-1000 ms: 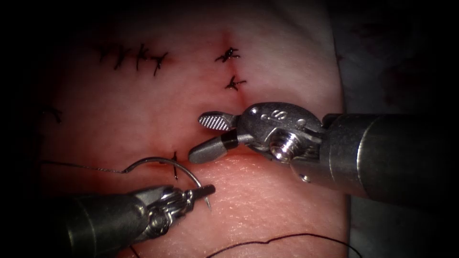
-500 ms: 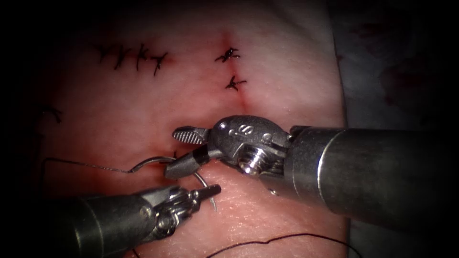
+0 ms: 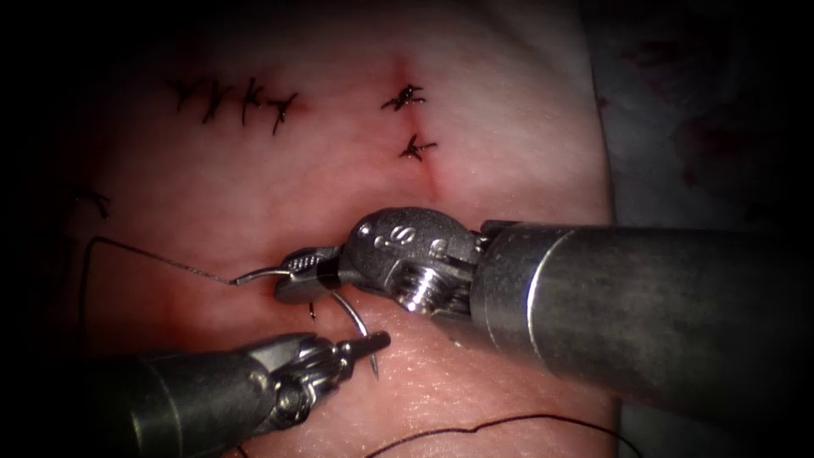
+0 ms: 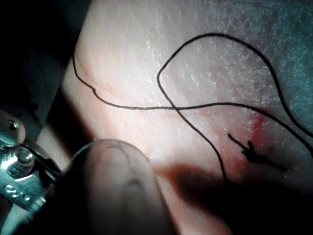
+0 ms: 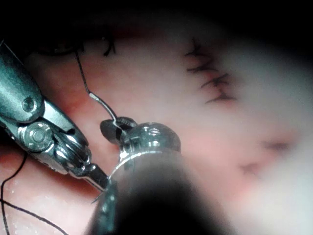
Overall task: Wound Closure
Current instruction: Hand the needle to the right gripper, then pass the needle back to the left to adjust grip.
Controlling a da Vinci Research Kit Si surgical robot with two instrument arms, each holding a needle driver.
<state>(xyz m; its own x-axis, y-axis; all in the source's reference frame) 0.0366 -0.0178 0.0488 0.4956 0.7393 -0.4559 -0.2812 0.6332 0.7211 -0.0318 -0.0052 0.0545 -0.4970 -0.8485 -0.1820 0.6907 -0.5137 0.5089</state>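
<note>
Now we see the right tool (image 3: 298,273) with its jaws closed on the needle (image 3: 343,310) near the swaged end, just where the curve begins after the thread (image 3: 153,254) joins it. A second ago those jaws stood open and well up and to the right of the needle; since then they have come down and leftward and closed on it. The left tool (image 3: 373,343) holds the needle close to its point, jaws clenched, as it did before. The needle arcs between the two tools above the tissue (image 3: 509,127), its point free just below the left tool's tip, and we see no part of it buried. It lies over the left end of a sideways cut, at its one finished stitch, below and left of the cut with two finished stitches (image 3: 409,123). The thread runs left from the needle's tail, then bends down toward the tissue's left edge; another strand (image 3: 500,421) curves along the near edge. The right wrist view shows the right tool (image 5: 117,128) gripping the needle beside the left tool (image 5: 95,175).
</note>
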